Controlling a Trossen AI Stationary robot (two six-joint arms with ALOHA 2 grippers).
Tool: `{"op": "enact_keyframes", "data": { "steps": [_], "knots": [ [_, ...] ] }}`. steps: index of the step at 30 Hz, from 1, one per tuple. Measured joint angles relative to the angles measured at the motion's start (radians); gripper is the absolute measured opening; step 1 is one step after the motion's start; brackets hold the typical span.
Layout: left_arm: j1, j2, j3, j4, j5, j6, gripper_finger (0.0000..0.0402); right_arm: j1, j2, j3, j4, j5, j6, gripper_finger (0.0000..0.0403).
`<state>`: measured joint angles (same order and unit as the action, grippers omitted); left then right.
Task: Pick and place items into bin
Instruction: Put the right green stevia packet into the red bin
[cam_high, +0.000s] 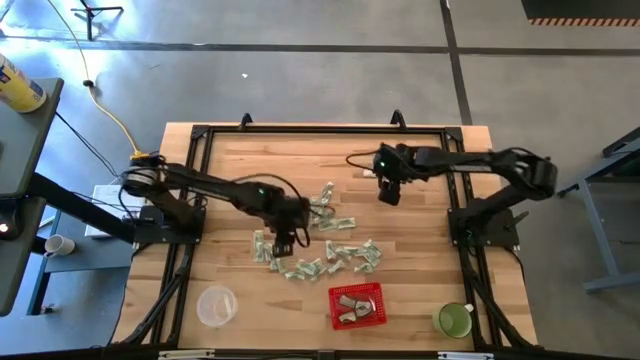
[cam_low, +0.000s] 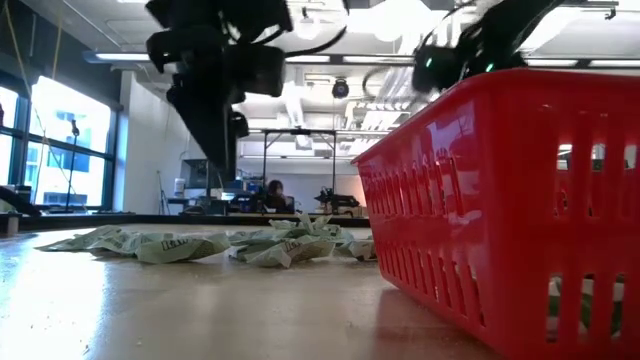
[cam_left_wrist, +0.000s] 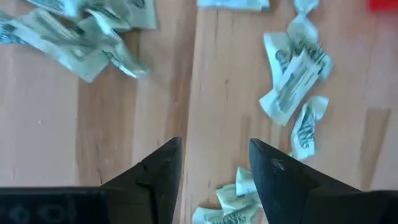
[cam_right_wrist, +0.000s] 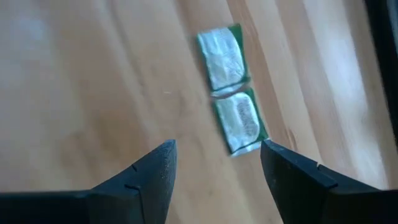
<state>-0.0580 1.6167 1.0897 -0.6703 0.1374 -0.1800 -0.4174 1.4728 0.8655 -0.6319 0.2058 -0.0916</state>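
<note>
High view, looking straight down on a pale wooden bench: many small crinkly wrapped pieces, pale green and white, lie scattered across the middle of the bench in a loose band. A small square red basket with perforated sides sits near the bench's front edge, just in front of the scatter, with a few pieces already lying inside it. From table height the basket fills the right side, slotted walls close up, and the pieces form a low crumpled heap beyond it.

The left gripper hangs over the left end of the scatter. Its wrist camera shows the two dark fingers parted moderately with nothing between them, bare wood under the gap, and pieces lying around and one just at the gap's near end.

The right gripper hovers over the bench toward the back right, apart from the main scatter. Its fingers stand wide apart and empty above two flat green-and-white pieces lying end to end.
</note>
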Motion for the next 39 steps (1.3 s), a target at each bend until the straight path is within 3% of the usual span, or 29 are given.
{"op": "enact_keyframes", "data": {
  "steps": [8, 12, 20, 24, 31, 35, 39],
  "knots": [
    [0.128, -0.120, -0.182, 0.122, 0.091, 0.028, 0.0218, -0.127, 0.227, 0.141, -0.035, -0.035, -0.010, 0.0224],
    [0.169, -0.128, -0.202, 0.122, 0.116, 0.058, 0.0218, -0.153, 0.314, 0.210, -0.110, -0.050, -0.091, 0.0224],
    [0.176, -0.128, -0.204, 0.122, 0.115, 0.079, 0.0218, -0.193, 0.410, 0.239, -0.157, -0.098, -0.097, 0.0221],
    [0.176, -0.128, -0.204, 0.123, 0.111, 0.079, 0.0218, -0.200, 0.418, 0.238, -0.151, -0.159, -0.100, 0.0177],
    [0.176, -0.128, -0.204, 0.130, 0.107, 0.072, 0.0218, -0.192, 0.420, 0.236, -0.180, -0.208, -0.042, 0.0016],
    [0.176, -0.128, -0.204, 0.139, 0.107, 0.048, 0.0218, -0.144, 0.395, 0.236, -0.258, -0.255, 0.055, 0.0025],
    [0.176, -0.127, -0.204, 0.196, 0.155, 0.008, 0.0218, 0.003, 0.289, 0.224, -0.345, -0.382, 0.144, 0.0007]
  ]
}}
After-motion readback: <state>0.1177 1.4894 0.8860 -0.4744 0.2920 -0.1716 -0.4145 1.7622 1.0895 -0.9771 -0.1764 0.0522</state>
